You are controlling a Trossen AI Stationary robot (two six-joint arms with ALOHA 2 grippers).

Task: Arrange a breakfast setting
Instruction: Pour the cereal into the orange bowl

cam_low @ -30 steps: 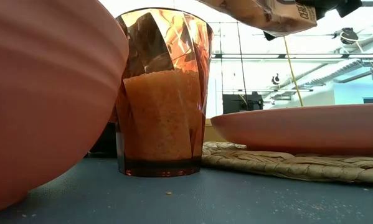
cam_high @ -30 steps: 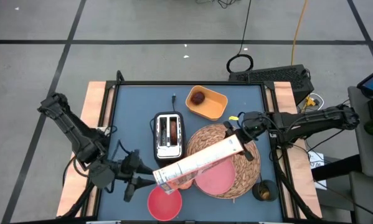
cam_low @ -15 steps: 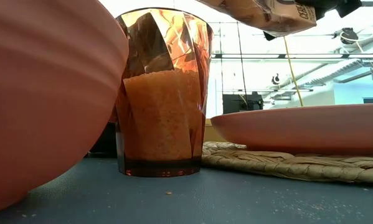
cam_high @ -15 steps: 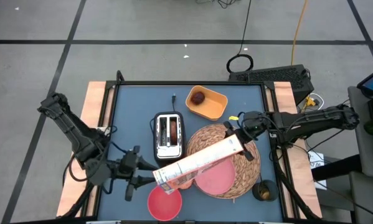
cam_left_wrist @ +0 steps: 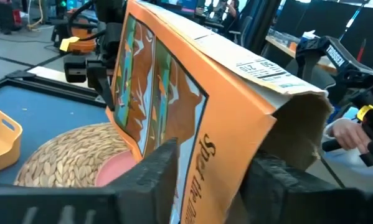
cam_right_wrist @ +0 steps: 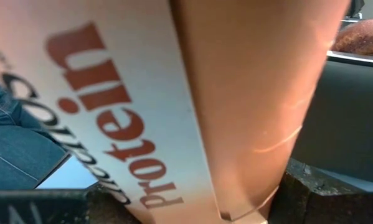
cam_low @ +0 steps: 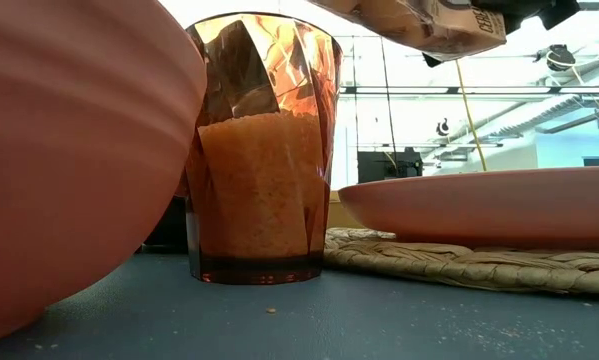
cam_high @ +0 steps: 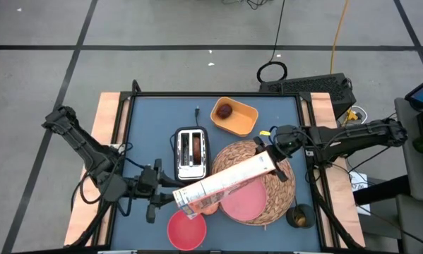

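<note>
A long orange cereal box (cam_high: pixel 225 183) hangs aslant over the woven placemat (cam_high: pixel 267 201), the pink plate (cam_high: pixel 243 203) and a faceted amber cup (cam_low: pixel 259 150). My left gripper (cam_high: pixel 170 197) is at the box's near-left, open end. My right gripper (cam_high: pixel 271 156) is at its far-right end. Only the right one is shut on the box; the left is still closing. The pink bowl (cam_high: pixel 186 231) stands on the table by the near edge, in front of the cup. Brown bread (cam_high: pixel 191 147) sits in the toaster's slots. The dark-red fruit (cam_high: pixel 225 111) lies in a yellow dish. My left gripper is closing on the cereal box near its torn-open end (cam_left_wrist: pixel 198 168), one finger (cam_left_wrist: pixel 155 177) on each side. It comes in about level from the table's left. That end hangs clear of the table. My right gripper pinches the box's other end (cam_right_wrist: pixel 236 186) between its two fingers (cam_right_wrist: pixel 323 186), reaching in from the table's right. The box is lifted clear above the plate.
A white toaster (cam_high: pixel 191 169) stands left of the placemat. The yellow dish (cam_high: pixel 234 117) is at the far middle. A small dark object (cam_high: pixel 299 216) sits near the table's front right corner. Bare blue table lies at the far left.
My left gripper has risen a little at the box's near-left end, and has rolled about its own axis. The box and my right gripper have kept still.
</note>
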